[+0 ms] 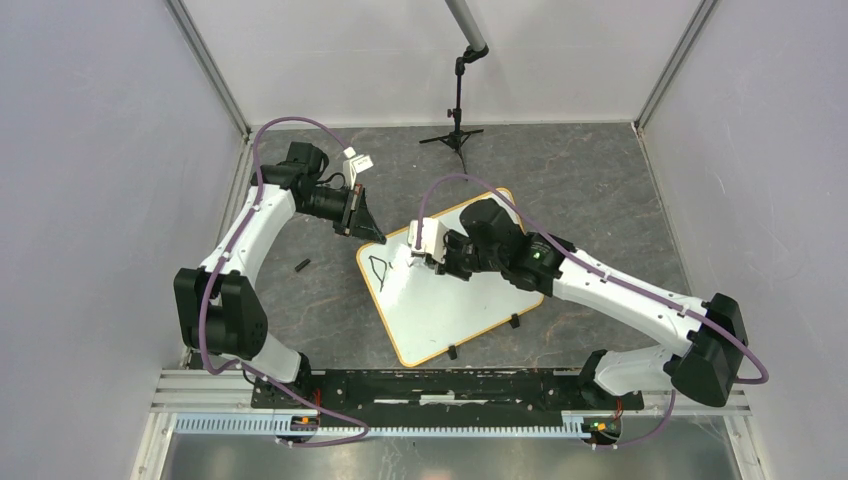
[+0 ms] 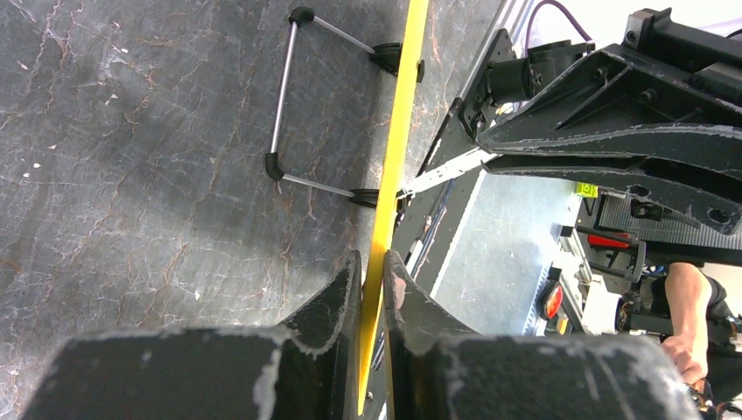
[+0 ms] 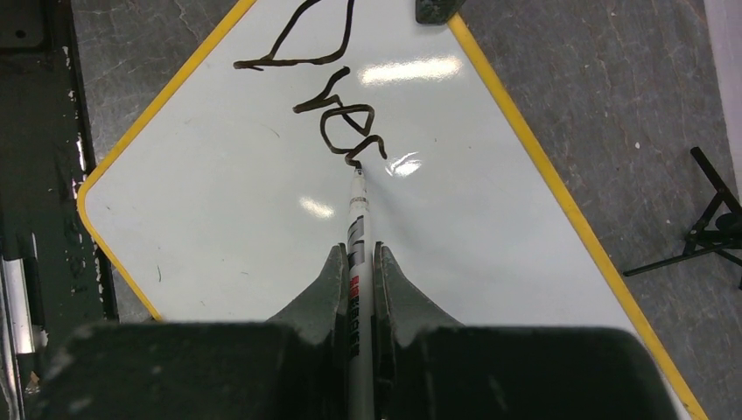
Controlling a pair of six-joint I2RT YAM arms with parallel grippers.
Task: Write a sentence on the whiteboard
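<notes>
The whiteboard (image 1: 455, 310), white with a yellow rim, lies at an angle on the dark table between the arms. My left gripper (image 1: 362, 222) is shut on its far-left edge. The left wrist view shows the rim (image 2: 395, 140) edge-on between the left gripper's (image 2: 374, 273) closed jaws. A white marker (image 3: 357, 229) is clamped in my right gripper (image 3: 356, 255), with its tip touching the board (image 3: 219, 219). The sentence (image 3: 325, 96) stands as black strokes like "Dre" ending at the marker tip. From above, the lettering (image 1: 380, 268) lies just left of the right gripper (image 1: 428, 256).
A black tripod stand (image 1: 457, 125) is at the back of the table; its legs (image 3: 709, 229) show behind the board. A small black piece (image 1: 301, 266) lies left of the board. Two black clips (image 1: 514, 321) sit on the near rim. A wire bracket (image 2: 284, 109) shows beside the board.
</notes>
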